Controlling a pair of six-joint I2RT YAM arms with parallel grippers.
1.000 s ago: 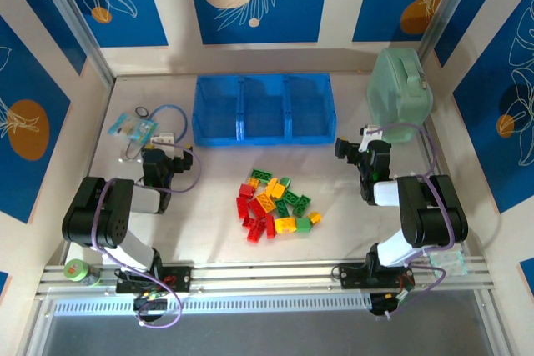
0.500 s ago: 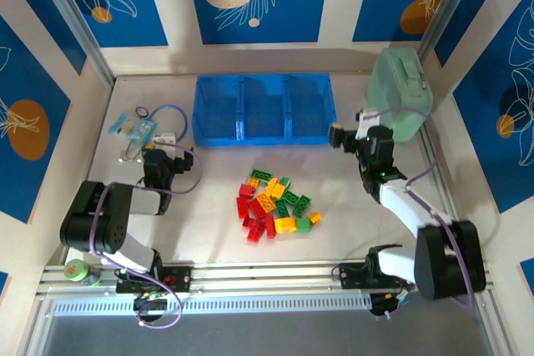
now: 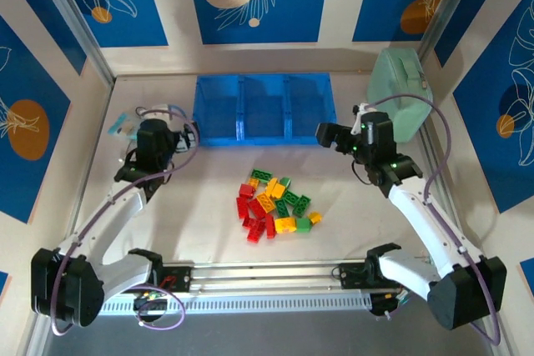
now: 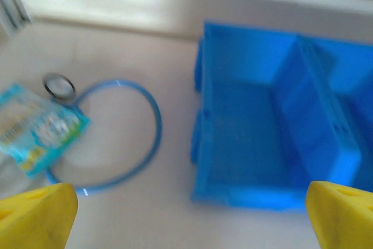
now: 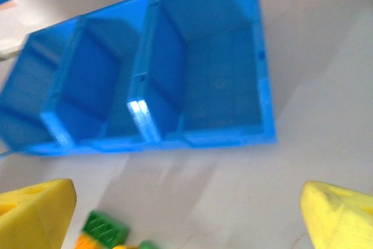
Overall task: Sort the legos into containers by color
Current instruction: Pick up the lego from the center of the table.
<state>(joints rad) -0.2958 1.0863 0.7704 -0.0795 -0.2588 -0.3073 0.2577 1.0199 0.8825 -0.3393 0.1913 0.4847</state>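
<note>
Legos (image 3: pixel 274 205) heaped mid-table, slightly toward the near edge, with red, green and yellow mixed. Tray (image 3: pixel 263 138) close to the far edge, its three containers (image 3: pixel 263 110) side by side, well apart from the heap. Left gripper (image 4: pixel 189 220) near the tray's left end, fingers spread wide, nothing between them. Right gripper (image 5: pixel 186 214) off the tray's right near corner, spread just as wide, holding nothing. Packet (image 4: pixel 38 129) and blue ring (image 4: pixel 158 123) lying by the left edge. Mint case (image 3: pixel 400 89) in the far right corner.
</note>
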